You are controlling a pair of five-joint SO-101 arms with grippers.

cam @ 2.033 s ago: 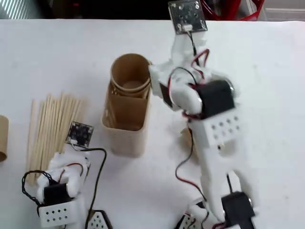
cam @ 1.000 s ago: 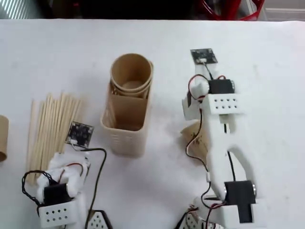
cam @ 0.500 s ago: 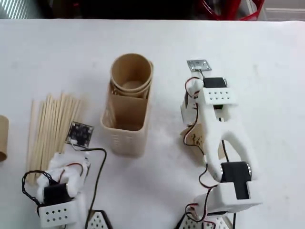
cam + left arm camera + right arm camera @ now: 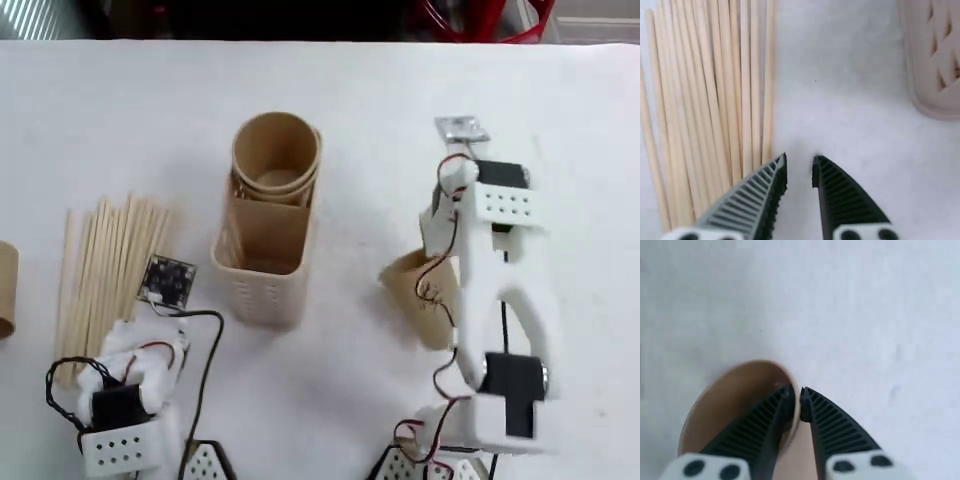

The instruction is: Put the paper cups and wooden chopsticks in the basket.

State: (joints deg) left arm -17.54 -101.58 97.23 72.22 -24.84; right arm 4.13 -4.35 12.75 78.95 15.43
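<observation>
Between the two pincers: a beige lattice basket stands upright on the white table, well apart from both.
Basket contents: stacked paper cups nested upright at the basket's far end, their brown rims rising above the wall; the nearer part of the inside shows bare.
Right pincer: clenched on the rim of a tilted paper cup, one ribbed finger inside the mouth and the other outside against the wall.
Tilted paper cup: its mouth faces toward the basket; whether it rests on the table cannot be told.
Left pincer: fingers slightly parted, nothing between them, low over bare table.
Wooden chopsticks: a loose flat row on the table just beside the left pincer, on the side away from the basket, some ends under its grey finger.
Third paper cup: beyond the chopsticks, at the table's edge, well apart from the left pincer.
</observation>
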